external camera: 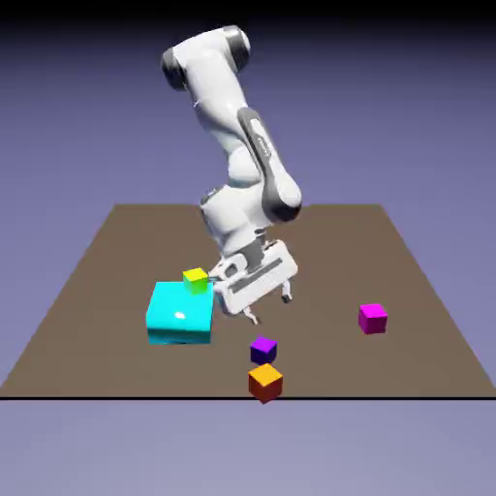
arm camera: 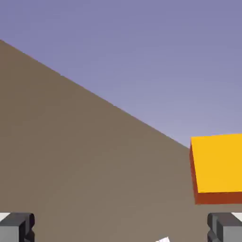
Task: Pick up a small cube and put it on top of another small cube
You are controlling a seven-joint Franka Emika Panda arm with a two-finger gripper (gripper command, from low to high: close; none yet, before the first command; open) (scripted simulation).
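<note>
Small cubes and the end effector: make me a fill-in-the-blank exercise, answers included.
The small purple cube lies nearest the small ____ cube.
The large block is coloured ____.
In the hand view, the end effector stands ____, gripping nothing.
The magenta cube sits toward the exterior view's ____.

Missing words: orange; cyan; open; right.

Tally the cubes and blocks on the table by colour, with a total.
Purple cube: 1
Orange cube: 1
Magenta cube: 1
Yellow-green cube: 1
Cyan block: 1
Total: 5
</note>
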